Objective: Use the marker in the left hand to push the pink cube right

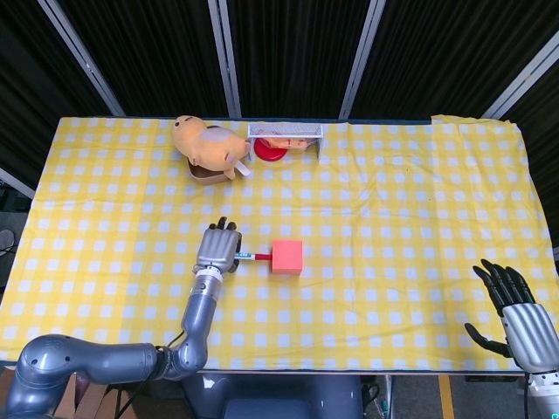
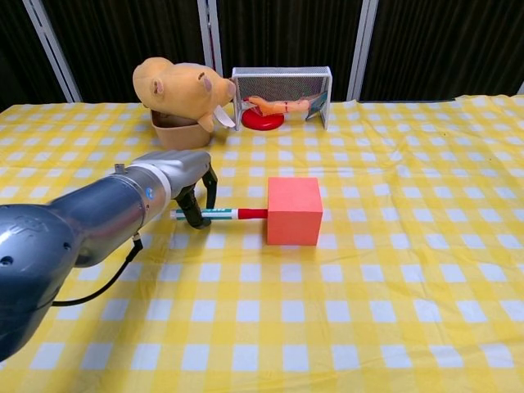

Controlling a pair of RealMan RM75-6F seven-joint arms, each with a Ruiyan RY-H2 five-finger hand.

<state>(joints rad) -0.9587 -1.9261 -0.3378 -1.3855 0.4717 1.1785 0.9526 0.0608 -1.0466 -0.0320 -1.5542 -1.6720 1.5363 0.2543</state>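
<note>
Setting: yellow-and-white checked tablecloth [image 1: 393, 175] over a table, dark slatted curtain behind.
Left hand: left hand [image 2: 184, 176] low over the cloth, fingers curled down around a marker [image 2: 217, 214]; same hand at [image 1: 218, 249] in the head view.
Marker: lies roughly level, red cap end pointing right, tip touching the left face of the pink cube; barrel runs back under the fingers.
Pink cube: pink cube [image 2: 294, 210] sits flat on the cloth near the table's middle, just right of the left hand; in the head view at [image 1: 287, 257].
Right hand: right hand [image 1: 515, 319] at the near right corner, well apart from the cube, fingers spread, holding nothing.
Background items: plush toy [image 2: 178, 92] resting on a small brown bowl [image 2: 180, 131]; beside it a wire mesh rack [image 2: 282, 90] with a red dish [image 2: 263, 121] underneath.
Stage (judgement): push appears under way, contact made.
Risk – rotation: tip meets the face below centre and slightly toward the far edge; cube may yaw and slide off the tip.
Risk – marker slip: hold looks light; marker could pivot or skid under the cube.
Risk – cloth: cloth may bunch ahead of the cube.
</note>
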